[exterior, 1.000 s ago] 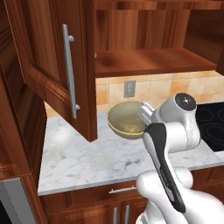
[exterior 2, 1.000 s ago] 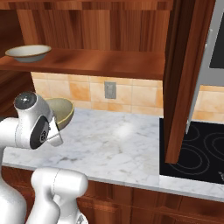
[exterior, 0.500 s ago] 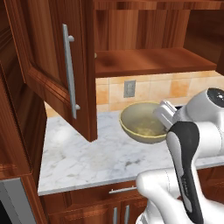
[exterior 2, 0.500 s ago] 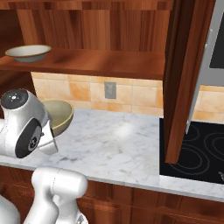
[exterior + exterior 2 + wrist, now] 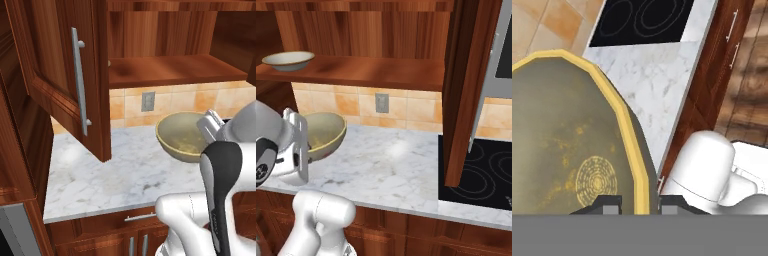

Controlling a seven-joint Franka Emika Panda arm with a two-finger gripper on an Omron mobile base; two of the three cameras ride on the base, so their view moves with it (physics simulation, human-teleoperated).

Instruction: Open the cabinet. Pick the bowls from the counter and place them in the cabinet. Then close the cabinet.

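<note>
Here, the gripper [image 5: 640,202] pinches the yellow rim of the deep bowl [image 5: 183,136], lifted above the counter [image 5: 401,170]; the shallower bowl [image 5: 288,60] sits on the open cabinet's shelf [image 5: 376,72].

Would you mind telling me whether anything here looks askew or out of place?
Only the deep bowl: it hangs tilted above the counter, its rim pinched in the gripper. The shallow bowl sits level on the cabinet shelf. Nothing spilled or damaged.

My arm [image 5: 220,200] is glossy white, built of rounded, bulbous segments, with a long black rounded strip down one link. My gripper [image 5: 640,202] ends in two small dark, squared fingertips [image 5: 609,202].
</note>
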